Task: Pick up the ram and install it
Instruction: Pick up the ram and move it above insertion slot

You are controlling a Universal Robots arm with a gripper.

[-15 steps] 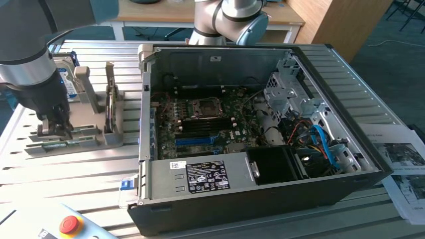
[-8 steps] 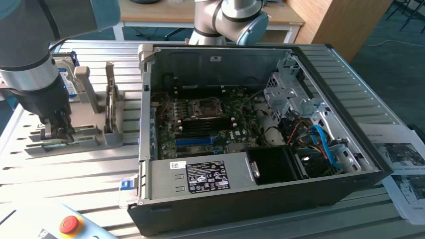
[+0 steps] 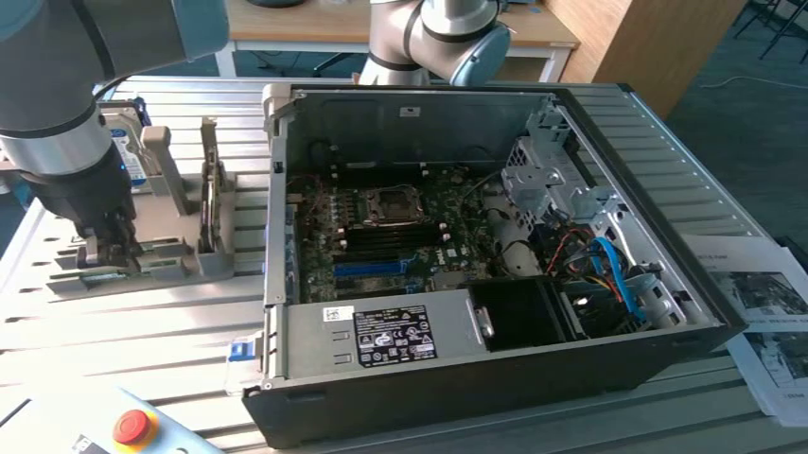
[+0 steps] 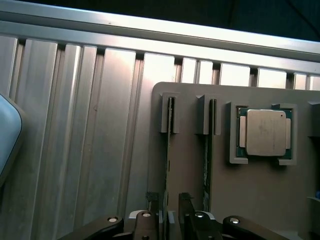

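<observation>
Gripper: the gripper was open and low over the holder, at the exterior view's left.
Fingers: the fingers stood one on each side of the ram, with a gap on both sides. No contact was seen.
Ram: the ram stood on edge in a holder slot, between the fingers. It was not lifted.
Second stick: the second stick sat in the next slot, just beside the ram, untouched.
Processor: the processor lay flat in its holder pocket, beyond the second stick.
Case: the case lay open on the counter, on the exterior view's right and well apart from the gripper. The board showed inside.
Done: the gripper was lined up astride the ram.
Left: the grasp itself and all of the install. The task was judged to be at an early stage.
</observation>
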